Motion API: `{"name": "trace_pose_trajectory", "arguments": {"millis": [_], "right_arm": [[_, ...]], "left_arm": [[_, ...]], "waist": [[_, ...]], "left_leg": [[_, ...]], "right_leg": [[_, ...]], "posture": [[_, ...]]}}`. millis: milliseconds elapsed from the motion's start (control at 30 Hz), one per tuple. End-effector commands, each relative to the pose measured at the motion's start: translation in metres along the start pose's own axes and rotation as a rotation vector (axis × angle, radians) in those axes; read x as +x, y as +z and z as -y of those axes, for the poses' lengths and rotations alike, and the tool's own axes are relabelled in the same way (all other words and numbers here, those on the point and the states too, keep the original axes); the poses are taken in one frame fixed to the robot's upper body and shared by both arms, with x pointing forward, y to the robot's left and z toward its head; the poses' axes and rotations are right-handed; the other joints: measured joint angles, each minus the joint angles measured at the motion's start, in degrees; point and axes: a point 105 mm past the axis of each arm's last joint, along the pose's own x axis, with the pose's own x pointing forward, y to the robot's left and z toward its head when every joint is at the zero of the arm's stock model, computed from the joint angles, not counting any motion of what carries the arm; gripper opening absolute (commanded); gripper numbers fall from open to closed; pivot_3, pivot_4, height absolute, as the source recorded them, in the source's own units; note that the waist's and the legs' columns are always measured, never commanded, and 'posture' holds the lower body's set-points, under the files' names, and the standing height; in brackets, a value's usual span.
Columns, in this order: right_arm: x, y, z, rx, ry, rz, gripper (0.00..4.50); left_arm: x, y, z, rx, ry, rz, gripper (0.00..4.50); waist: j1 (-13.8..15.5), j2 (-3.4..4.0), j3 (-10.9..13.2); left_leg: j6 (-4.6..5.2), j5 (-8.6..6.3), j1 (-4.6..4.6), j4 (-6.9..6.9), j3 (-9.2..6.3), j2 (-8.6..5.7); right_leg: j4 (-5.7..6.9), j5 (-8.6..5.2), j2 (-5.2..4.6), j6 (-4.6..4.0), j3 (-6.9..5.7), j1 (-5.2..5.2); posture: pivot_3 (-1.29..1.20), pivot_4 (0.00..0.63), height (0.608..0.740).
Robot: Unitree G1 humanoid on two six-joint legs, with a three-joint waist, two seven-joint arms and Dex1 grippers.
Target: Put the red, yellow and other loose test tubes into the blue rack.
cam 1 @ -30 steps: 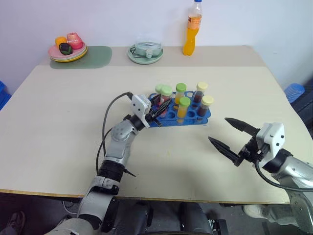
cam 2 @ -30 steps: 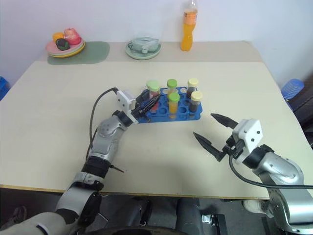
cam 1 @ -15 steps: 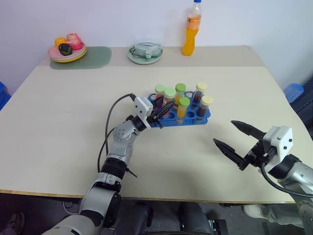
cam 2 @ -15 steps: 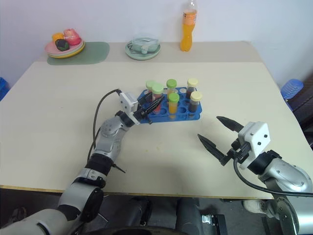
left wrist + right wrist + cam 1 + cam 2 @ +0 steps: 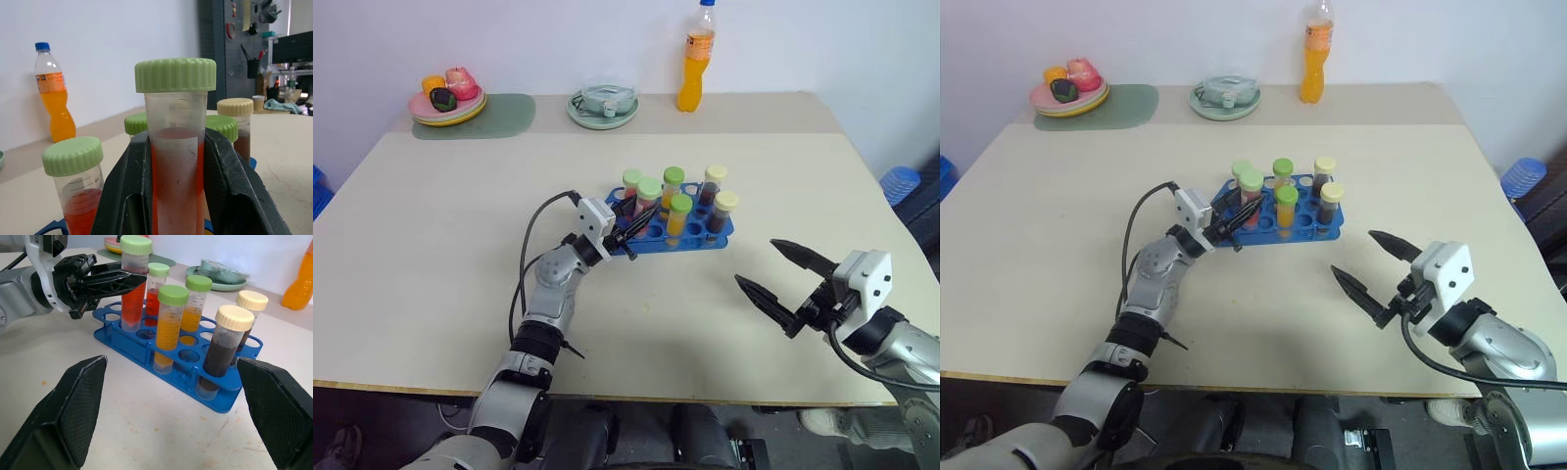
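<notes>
The blue rack stands mid-table with several capped tubes upright in it, yellow-orange ones with green caps and dark brown ones with cream caps. My left gripper is shut on a red test tube with a pale green cap. That tube is held upright with its lower end just above a hole at the rack's left end. Another red tube stands just behind it. My right gripper hangs open and holds nothing, to the right of the rack and nearer the table's front; its fingers frame the rack.
Along the far edge stand a tall orange drink bottle, a round pale green dish, and a plate of toy food on a green mat. A blue stool sits beyond the table's right edge.
</notes>
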Motion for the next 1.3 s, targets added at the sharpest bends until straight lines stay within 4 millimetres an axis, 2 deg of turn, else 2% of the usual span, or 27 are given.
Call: {"name": "trace_pose_trajectory", "arguments": {"millis": [33,333,533,1067,1300], "right_arm": [[0.001,0.01,-0.002,-0.028,0.012,0.036,4.34],[-0.001,0.006,0.0,-0.03,0.006,0.032,4.34],[0.0,0.005,-0.001,-0.028,0.008,0.035,4.34],[-0.002,0.001,-0.001,-0.025,0.003,0.037,4.34],[-0.001,0.0,-0.002,-0.024,0.001,0.038,4.34]], "left_arm": [[-0.007,-0.014,-0.002,0.002,0.013,-0.068,0.77],[-0.01,-0.019,-0.002,-0.006,0.016,-0.08,0.77],[-0.012,-0.023,0.006,-0.006,-0.015,-0.085,0.77],[-0.007,-0.026,0.016,-0.042,-0.053,-0.082,0.77],[-0.004,-0.019,0.012,-0.075,-0.044,-0.055,4.35]], "waist": [[0.0,0.0,0.0],[0.0,-0.02,-0.1],[0.0,-0.02,-0.1],[0.0,-0.02,-0.2],[0.0,-0.03,-0.2]], "left_leg": [[0.0,0.0,0.01,0.0,0.0,0.0],[0.0,0.0,0.03,0.0,0.0,0.0],[0.0,0.0,0.04,0.0,0.0,0.0],[0.04,-0.02,0.01,-0.02,-0.01,-0.01],[0.04,-0.02,0.01,-0.01,-0.01,-0.01]], "right_leg": [[0.0,0.0,0.0,0.0,0.0,0.0],[0.0,0.0,0.01,0.0,0.0,0.02],[0.0,0.0,0.0,0.0,0.0,0.03],[-0.02,0.0,0.0,0.0,0.0,0.02],[-0.03,0.0,0.0,0.0,0.0,0.02]], "posture": [[0.0,0.15,0.74],[0.0,0.15,0.74],[0.0,0.15,0.74],[0.0,0.15,0.74],[0.0,0.15,0.74]]}}
